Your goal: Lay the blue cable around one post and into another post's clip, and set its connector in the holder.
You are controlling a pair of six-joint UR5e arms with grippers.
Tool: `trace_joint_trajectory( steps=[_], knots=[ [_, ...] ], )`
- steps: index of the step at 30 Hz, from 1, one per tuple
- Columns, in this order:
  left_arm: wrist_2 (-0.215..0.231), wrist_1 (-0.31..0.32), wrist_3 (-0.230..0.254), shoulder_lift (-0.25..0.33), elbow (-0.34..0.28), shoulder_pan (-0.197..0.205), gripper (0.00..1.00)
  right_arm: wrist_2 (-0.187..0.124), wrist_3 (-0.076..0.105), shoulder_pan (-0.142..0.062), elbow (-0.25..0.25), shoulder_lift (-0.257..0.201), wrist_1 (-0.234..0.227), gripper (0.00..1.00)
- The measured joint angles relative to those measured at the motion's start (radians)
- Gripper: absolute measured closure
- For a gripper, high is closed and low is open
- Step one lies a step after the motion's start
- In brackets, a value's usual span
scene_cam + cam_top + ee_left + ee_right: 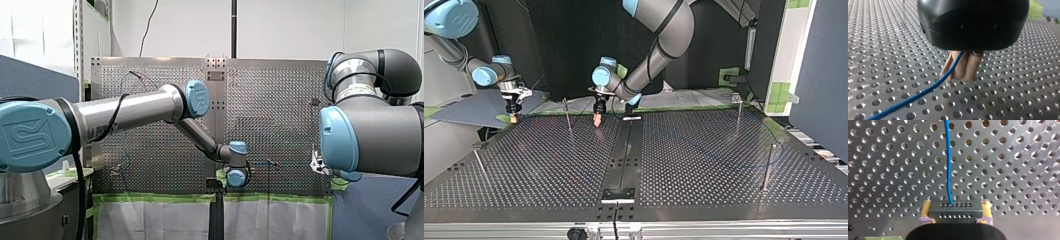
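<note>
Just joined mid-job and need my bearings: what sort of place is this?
Probably a robotics lab bench: a perforated metal table with thin upright metal posts, my left gripper pinching a thin blue cable, my right gripper holding its black connector.

Opposed table [549, 165] views; close wrist views.

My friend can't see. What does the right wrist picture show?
My right gripper holds a dark connector between its yellow fingers. A blue cable runs from the connector straight ahead over the perforated metal table.
</note>
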Motion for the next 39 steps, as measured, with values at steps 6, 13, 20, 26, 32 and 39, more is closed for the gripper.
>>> trace_joint_trajectory(
  steps=[6, 13, 20, 26, 32, 39],
  knots=[
    [0.016, -0.006, -0.01, 0.001, -0.004, 0.003, 0.65, 0.001, -0.004, 0.0, -0.001, 0.0, 0.008, 1.0],
    [0.058, -0.007, -0.012, 0.038, -0.046, 0.001, 0.0, 0.0, -0.006, 0.0, -0.002, 0.001, 0.022, 1.0],
    [0.115, -0.031, 0.016, 0.094, -0.104, -0.007, 0.0, 0.001, -0.012, 0.005, -0.002, 0.003, 0.039, 1.0],
    [0.168, -0.08, 0.066, 0.116, -0.156, -0.013, 0.0, 0.002, -0.015, 0.007, -0.002, 0.005, 0.055, 1.0],
    [0.176, -0.134, 0.12, 0.117, -0.198, -0.015, 0.0, 0.004, -0.016, 0.009, -0.002, 0.006, 0.063, 1.0],
    [0.142, -0.203, 0.189, 0.126, -0.203, -0.014, 0.0, 0.004, -0.016, 0.01, -0.002, 0.008, 0.068, 1.0]
  ],
)
